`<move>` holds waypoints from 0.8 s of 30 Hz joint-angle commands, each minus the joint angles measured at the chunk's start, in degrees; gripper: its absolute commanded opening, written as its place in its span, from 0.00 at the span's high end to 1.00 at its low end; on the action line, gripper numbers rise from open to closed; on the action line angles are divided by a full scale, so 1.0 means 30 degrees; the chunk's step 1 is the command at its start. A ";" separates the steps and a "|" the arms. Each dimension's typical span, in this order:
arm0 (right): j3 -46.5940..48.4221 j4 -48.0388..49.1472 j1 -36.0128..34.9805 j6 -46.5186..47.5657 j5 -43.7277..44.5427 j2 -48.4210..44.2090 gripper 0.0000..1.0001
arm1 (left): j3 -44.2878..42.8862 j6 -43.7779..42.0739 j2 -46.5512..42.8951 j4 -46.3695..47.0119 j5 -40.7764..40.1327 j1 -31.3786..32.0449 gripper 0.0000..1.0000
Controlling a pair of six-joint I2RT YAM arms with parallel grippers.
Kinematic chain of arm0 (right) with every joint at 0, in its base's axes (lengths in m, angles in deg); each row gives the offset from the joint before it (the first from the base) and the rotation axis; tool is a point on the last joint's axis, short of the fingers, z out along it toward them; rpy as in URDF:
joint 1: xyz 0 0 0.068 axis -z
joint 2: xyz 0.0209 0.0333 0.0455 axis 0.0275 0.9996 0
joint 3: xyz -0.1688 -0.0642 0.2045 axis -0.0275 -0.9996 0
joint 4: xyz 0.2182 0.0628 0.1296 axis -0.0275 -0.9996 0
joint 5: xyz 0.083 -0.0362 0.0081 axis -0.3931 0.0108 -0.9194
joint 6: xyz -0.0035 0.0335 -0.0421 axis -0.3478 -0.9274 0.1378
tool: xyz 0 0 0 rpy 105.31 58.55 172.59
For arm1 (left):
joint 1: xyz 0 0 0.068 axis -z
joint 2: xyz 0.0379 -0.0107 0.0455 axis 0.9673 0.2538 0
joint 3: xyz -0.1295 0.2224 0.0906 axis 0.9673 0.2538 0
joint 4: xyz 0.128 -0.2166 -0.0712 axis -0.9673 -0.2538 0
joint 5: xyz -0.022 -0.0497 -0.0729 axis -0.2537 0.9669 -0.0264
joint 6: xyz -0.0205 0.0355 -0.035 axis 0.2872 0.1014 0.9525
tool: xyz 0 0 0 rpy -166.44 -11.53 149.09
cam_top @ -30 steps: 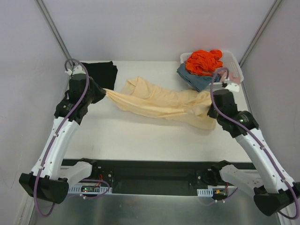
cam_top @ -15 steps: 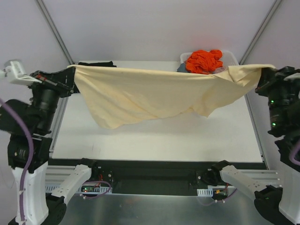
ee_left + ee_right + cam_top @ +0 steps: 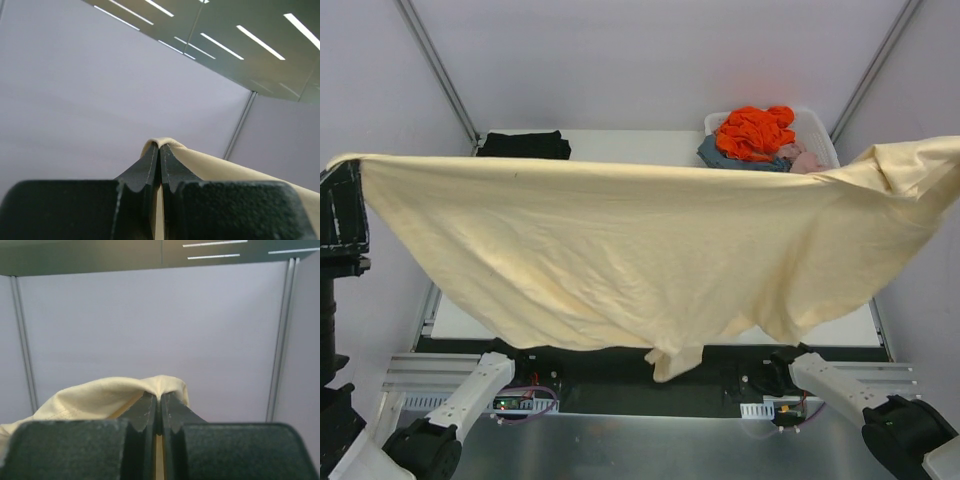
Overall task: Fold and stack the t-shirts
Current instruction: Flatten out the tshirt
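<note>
Cream t-shirt hangs stretched, long axis left-right

no legible text, label, brand or number anywhere

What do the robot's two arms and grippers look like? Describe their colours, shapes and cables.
The left arm and right arm have smooth white link casings joined by rounded black joint housings. Thin purple cables loop near the bases. The left gripper and right gripper have matte black fingers that taper from a blocky black body, with finely ridged inner edges.
</note>
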 commanded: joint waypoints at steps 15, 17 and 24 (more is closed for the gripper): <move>-0.4497 0.4830 0.1453 0.7073 0.6570 0.8673 0.93 | 0.4781 -0.2101 0.7995 0.1470 -0.7894 -0.0078 0.95; -0.6079 0.4917 0.2423 0.5469 0.5553 1.1037 0.91 | 0.5756 -0.2130 1.0855 0.1705 -0.9136 -0.0137 0.84; -0.3629 0.2231 0.3863 0.2239 0.4318 1.8957 0.27 | 0.4271 -0.1840 1.8810 -0.1475 -1.0402 -0.0634 0.01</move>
